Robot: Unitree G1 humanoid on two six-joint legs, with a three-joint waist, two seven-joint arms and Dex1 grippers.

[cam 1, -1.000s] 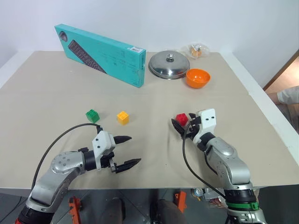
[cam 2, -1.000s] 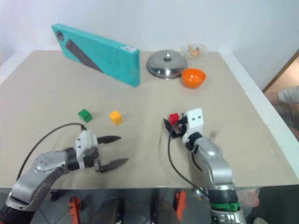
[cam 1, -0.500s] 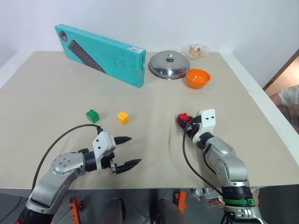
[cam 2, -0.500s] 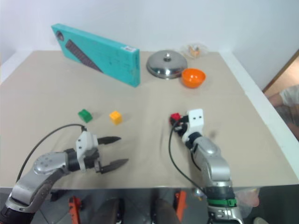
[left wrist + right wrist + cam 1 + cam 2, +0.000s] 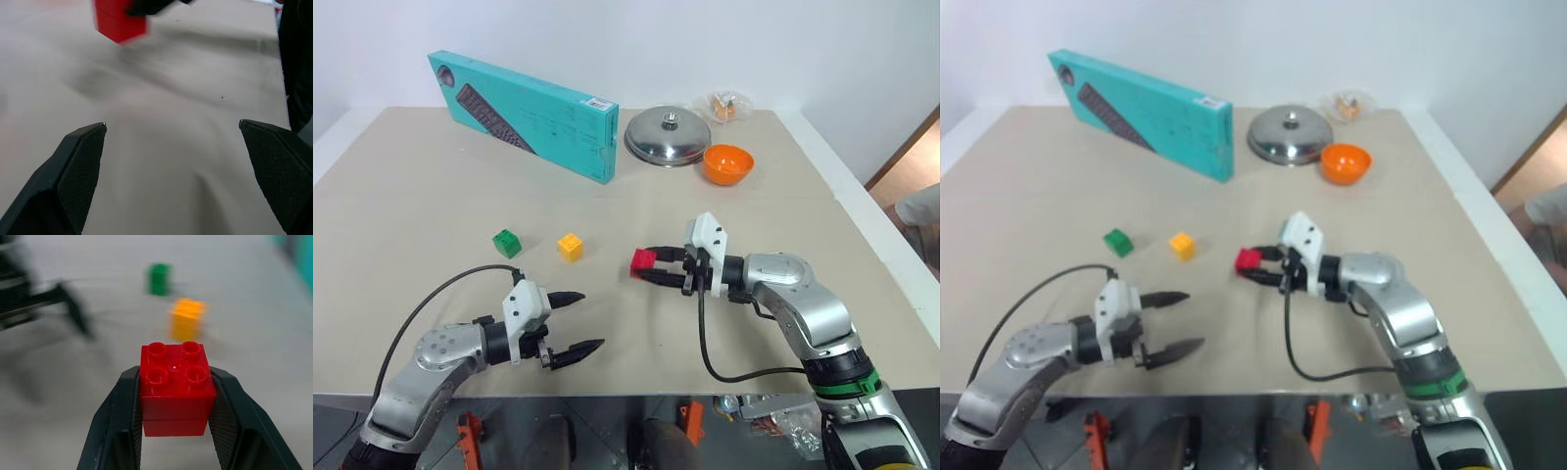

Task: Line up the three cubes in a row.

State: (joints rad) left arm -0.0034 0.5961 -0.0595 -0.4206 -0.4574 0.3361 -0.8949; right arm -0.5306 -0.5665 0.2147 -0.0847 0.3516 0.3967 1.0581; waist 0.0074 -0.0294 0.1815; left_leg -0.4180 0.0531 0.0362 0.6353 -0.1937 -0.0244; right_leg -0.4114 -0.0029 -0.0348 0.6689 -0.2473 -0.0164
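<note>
Silver arms, white wrist blocks, black cables, green-banded right forearm.

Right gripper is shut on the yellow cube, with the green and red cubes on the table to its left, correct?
Not quite. The right gripper is shut on the red cube, as the right wrist view shows. The green cube and yellow cube are on the table.

A wide table [image 5: 431, 176] covered with a beige cloth is set against a plain white wall [image 5: 636, 39]. White table edging [image 5: 847, 186] is seen along the right side, and a strip of brown wooden floor [image 5: 911, 162] is glimpsed beyond it. Even, soft light is cast throughout.
</note>
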